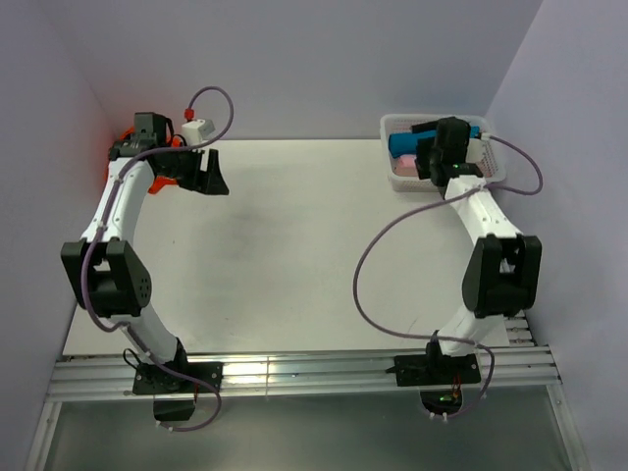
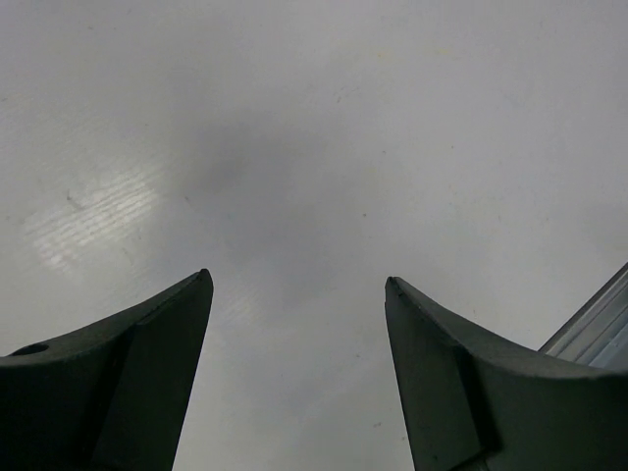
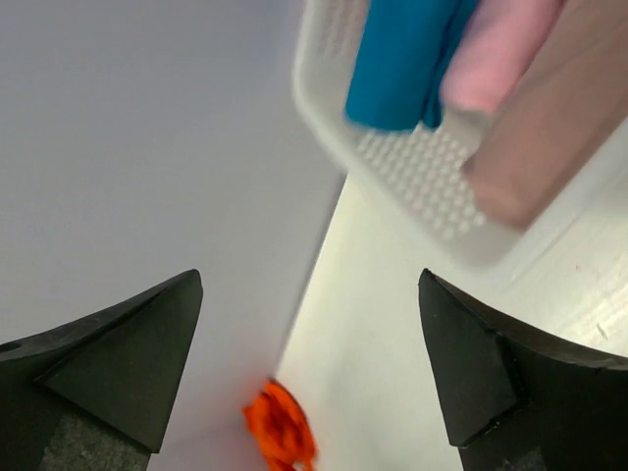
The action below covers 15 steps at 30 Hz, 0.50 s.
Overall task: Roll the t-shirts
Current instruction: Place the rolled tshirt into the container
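Hanging spread (empty), right tool (image 3: pixel 309 280) is near teal t-shirt (image 3: pixel 407 59) in the basket (image 3: pixel 422 177).

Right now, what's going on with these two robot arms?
Nothing is being held. The right gripper hangs open by the white basket at the far right corner, where a blue rolled shirt and a pink one lie. The left gripper is open over the table near the far left corner, close to a bunched orange shirt.
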{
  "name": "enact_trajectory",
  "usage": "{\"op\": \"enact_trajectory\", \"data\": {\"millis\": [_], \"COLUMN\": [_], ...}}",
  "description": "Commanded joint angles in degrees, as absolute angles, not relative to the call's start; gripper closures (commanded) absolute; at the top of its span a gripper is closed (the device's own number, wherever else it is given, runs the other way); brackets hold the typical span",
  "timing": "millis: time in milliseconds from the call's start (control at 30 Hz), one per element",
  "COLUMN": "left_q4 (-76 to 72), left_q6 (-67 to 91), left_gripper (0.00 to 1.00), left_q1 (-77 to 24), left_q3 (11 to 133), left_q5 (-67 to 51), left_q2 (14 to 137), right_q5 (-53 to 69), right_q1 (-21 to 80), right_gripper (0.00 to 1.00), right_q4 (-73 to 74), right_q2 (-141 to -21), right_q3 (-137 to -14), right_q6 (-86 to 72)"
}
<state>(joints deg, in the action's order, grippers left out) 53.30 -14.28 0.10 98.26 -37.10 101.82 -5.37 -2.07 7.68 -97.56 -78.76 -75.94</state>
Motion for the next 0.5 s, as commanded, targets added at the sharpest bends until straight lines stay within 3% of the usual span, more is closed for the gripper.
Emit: {"op": "enact_trajectory", "data": {"millis": [0,233,467], "left_q4": [48.8,43.3,38.2], "left_q6": [-13.4,-15.4,-15.7], "left_gripper": [0.23,0.24,0.23], "left_q1": [2.5,6.3,7.0], "left_q3": [93.4,78.4,66.0], "left_q5": [-36.4,-33.7,-31.7], "left_q2": [94.1,81.7,67.1], "right_q5": [-13.6,-26.6,-28.8], "right_q1": [6.6,23.3,27.3], "right_gripper": [0.01,0.0,0.0], "right_q4": [10.4,11.0,13.1], "right_q2": [-86.0,-62.0,-36.6], "right_q3": [-73.6,-57.5,-37.9], "right_q6": [-64.0,-55.6,-54.9]}}
